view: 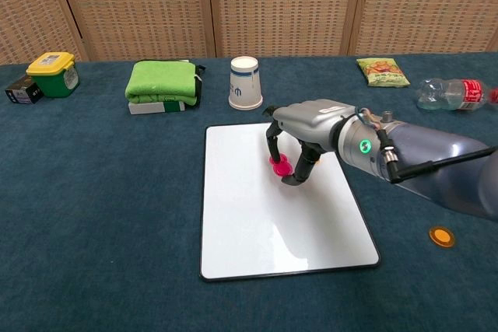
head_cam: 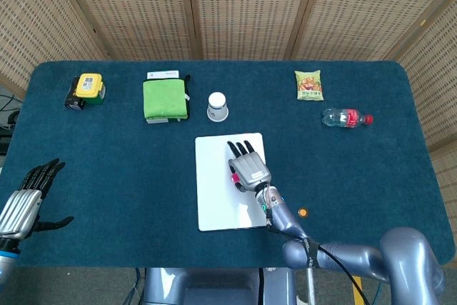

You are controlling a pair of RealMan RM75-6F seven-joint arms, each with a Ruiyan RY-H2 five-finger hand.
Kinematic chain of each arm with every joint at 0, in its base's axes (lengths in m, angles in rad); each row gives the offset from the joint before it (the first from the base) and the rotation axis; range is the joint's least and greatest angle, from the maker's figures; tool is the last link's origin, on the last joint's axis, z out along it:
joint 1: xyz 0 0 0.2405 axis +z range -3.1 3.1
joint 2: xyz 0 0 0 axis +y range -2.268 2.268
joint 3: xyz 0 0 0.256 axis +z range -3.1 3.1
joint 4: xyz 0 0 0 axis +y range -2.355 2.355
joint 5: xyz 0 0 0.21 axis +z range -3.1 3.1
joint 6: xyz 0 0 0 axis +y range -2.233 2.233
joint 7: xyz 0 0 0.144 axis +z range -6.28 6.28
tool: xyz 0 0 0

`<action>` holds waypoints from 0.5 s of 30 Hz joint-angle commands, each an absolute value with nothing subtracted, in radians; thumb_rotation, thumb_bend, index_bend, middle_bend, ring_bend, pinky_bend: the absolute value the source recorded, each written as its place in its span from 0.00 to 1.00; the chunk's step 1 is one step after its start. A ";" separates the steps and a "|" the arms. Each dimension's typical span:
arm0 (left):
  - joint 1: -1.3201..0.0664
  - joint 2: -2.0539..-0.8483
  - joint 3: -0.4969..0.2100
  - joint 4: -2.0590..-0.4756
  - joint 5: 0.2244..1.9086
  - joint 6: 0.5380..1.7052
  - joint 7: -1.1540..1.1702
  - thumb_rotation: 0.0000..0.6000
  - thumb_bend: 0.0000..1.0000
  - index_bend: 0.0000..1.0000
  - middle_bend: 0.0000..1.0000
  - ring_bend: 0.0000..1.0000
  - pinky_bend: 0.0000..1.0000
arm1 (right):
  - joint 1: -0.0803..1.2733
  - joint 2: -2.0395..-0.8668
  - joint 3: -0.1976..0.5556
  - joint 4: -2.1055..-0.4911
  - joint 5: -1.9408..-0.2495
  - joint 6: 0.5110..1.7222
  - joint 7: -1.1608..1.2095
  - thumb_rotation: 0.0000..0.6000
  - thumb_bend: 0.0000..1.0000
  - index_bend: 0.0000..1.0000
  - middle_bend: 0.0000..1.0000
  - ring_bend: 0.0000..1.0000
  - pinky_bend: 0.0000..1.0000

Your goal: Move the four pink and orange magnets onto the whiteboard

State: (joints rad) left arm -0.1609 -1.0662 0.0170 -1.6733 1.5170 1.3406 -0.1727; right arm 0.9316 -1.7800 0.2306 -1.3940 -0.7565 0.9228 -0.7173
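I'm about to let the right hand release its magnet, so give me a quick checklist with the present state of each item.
1. The right hand is over the whiteboard: ok.
2. The hand has a pink magnet between its fingers: ok.
3. The magnet touches the board surface: cannot tell, the fingers hide its underside.
4. The drop spot is free of the magnets already placed: cannot tell, the hand covers that area in both views.
5. The last orange magnet lies in plain sight on the table, off the board: ok.
6. The left hand is away from the board, holding nothing: ok.
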 commanded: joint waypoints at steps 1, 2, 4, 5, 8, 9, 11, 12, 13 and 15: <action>-0.162 -1.065 0.017 -1.675 1.516 1.339 -0.172 1.00 0.02 0.00 0.00 0.00 0.00 | 0.945 -1.797 0.235 -1.370 -0.733 0.925 -0.729 1.00 0.36 0.53 0.00 0.00 0.00; -0.162 -1.065 0.017 -1.675 1.515 1.339 -0.172 1.00 0.02 0.00 0.00 0.00 0.00 | 0.948 -1.801 0.234 -1.363 -0.727 0.926 -0.733 1.00 0.36 0.53 0.00 0.00 0.00; -0.162 -1.065 0.017 -1.675 1.515 1.339 -0.172 1.00 0.02 0.00 0.00 0.00 0.00 | 0.953 -1.807 0.232 -1.353 -0.712 0.927 -0.740 1.00 0.36 0.53 0.00 0.00 0.00; -0.162 -1.065 0.017 -1.676 1.515 1.338 -0.173 1.00 0.02 0.00 0.00 0.00 0.00 | 0.955 -1.809 0.230 -1.350 -0.706 0.927 -0.743 1.00 0.36 0.53 0.00 0.00 0.00; -0.162 -1.063 0.017 -1.677 1.515 1.337 -0.178 1.00 0.02 0.00 0.00 0.00 0.00 | 0.963 -1.813 0.229 -1.344 -0.688 0.929 -0.754 1.00 0.34 0.50 0.00 0.00 0.00; -0.163 -1.063 0.017 -1.677 1.515 1.336 -0.178 1.00 0.02 0.00 0.00 0.00 0.00 | 0.964 -1.813 0.229 -1.344 -0.685 0.930 -0.756 1.00 0.31 0.46 0.00 0.00 0.00; -0.163 -1.063 0.017 -1.677 1.515 1.336 -0.179 1.00 0.02 0.00 0.00 0.00 0.00 | 0.967 -1.811 0.229 -1.345 -0.679 0.931 -0.759 1.00 0.26 0.39 0.00 0.00 0.00; -0.163 -1.063 0.017 -1.677 1.515 1.336 -0.180 1.00 0.02 0.00 0.00 0.00 0.00 | 0.967 -1.810 0.229 -1.347 -0.677 0.931 -0.758 1.00 0.26 0.37 0.00 0.00 0.00; -0.163 -1.063 0.017 -1.678 1.515 1.336 -0.180 1.00 0.02 0.00 0.00 0.00 0.00 | 0.968 -1.807 0.229 -1.351 -0.675 0.930 -0.756 1.00 0.26 0.36 0.00 0.00 0.00; -0.163 -1.063 0.017 -1.678 1.515 1.337 -0.180 1.00 0.02 0.00 0.00 0.00 0.00 | 0.967 -1.801 0.227 -1.362 -0.677 0.932 -0.753 1.00 0.26 0.35 0.00 0.00 0.00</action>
State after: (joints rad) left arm -0.1626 -1.0626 0.0169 -1.6776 1.5148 1.3367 -0.1802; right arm 0.9672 -1.8039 0.2278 -1.3578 -0.6761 0.9312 -0.7548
